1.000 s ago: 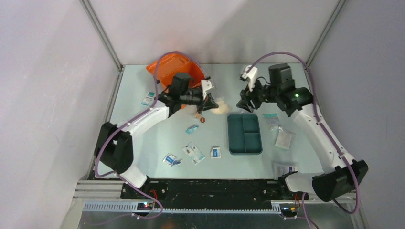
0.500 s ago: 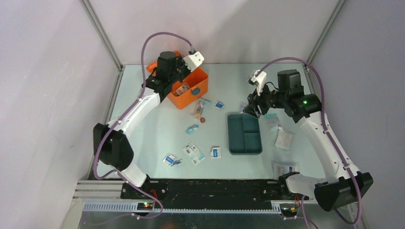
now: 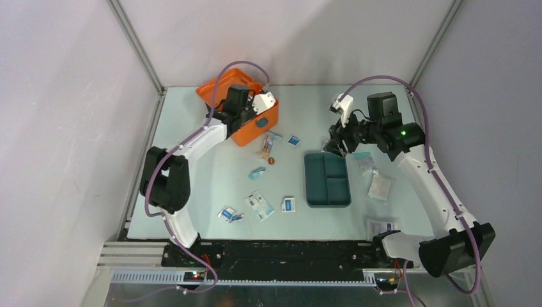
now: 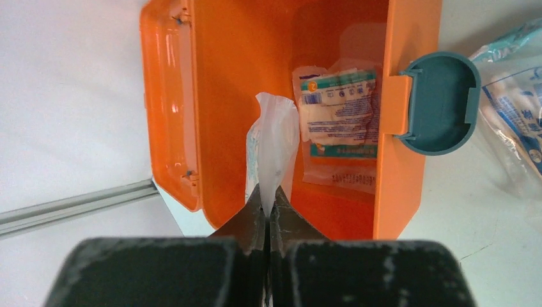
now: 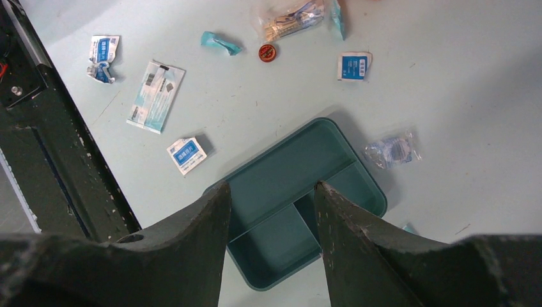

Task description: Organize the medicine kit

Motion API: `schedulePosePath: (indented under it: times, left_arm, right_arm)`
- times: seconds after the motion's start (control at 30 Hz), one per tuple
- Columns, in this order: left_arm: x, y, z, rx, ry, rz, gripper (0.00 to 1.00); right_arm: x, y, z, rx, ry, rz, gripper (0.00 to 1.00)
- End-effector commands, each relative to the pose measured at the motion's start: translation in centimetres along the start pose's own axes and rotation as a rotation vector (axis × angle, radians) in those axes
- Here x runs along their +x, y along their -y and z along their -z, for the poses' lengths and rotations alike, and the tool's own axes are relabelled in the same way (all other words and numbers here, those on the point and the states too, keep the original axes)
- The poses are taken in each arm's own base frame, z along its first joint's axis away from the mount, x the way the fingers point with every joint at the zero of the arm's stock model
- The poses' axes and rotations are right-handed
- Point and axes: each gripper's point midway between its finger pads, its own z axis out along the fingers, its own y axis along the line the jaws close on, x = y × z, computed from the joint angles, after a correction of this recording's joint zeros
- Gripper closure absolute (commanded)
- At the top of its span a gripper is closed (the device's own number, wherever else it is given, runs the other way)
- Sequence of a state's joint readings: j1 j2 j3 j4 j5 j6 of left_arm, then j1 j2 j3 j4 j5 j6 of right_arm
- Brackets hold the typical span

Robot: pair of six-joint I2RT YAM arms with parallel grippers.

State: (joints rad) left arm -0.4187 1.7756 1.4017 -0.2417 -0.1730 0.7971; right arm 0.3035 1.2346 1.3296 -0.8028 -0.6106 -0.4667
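My left fingers (image 4: 254,214) clamp a white packet (image 4: 275,147) over the open medicine kit (image 4: 224,96), hiding its end; right fingers (image 5: 206,224) stand apart.

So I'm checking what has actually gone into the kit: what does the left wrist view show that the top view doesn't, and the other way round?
Only the left wrist view: the inside of the medicine kit, with a printed packet lying in it, and a white pouch pinched in the shut left hand over the opening.
Only the top view: the right hand by the teal tray, and most of the loose packets on the table.
Both: the open orange kit and its teal latch.
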Motion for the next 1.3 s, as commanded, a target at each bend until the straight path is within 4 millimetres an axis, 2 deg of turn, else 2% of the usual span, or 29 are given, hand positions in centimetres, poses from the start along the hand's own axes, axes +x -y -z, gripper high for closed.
schedulePosePath:
  times: [0.0, 0.17, 0.4, 0.7, 0.83, 1.0, 1.27]
  left_arm:
    - [0.7, 0.2, -1.2, -0.018, -0.031, -0.034, 1.0]
    - [1.8, 1.7, -2.9, 0.019, -0.063, -0.041, 1.0]
    - [3.1, 2.3, -3.9, 0.045, -0.079, -0.061, 0.99]
    - [3.7, 0.8, -4.4, -0.013, -0.055, -0.114, 0.98]
    - [3.9, 0.9, -4.8, -0.015, -0.055, -0.143, 0.97]
    - [4.3, 1.5, -5.1, 0.007, -0.063, -0.145, 0.88]
    - [3.9, 1.2, -3.3, 0.03, -0.054, -0.128, 0.68]
  right_arm:
    - [-0.7, 0.2, 0.1, 0.006, 0.026, 0.006, 0.45]
    - [-0.3, 0.3, 0.2, 0.013, 0.012, 0.003, 0.45]
    - [0.3, 0.3, 0.0, 0.012, 0.001, -0.003, 0.45]
    - [0.4, 0.5, -0.5, 0.005, -0.002, -0.012, 0.45]
    - [0.5, 0.5, -0.6, 0.004, -0.007, -0.015, 0.45]
    - [0.6, 0.5, -0.6, 0.002, -0.009, -0.017, 0.45]
    - [0.4, 0.7, -0.6, 0.011, -0.004, -0.008, 0.45]
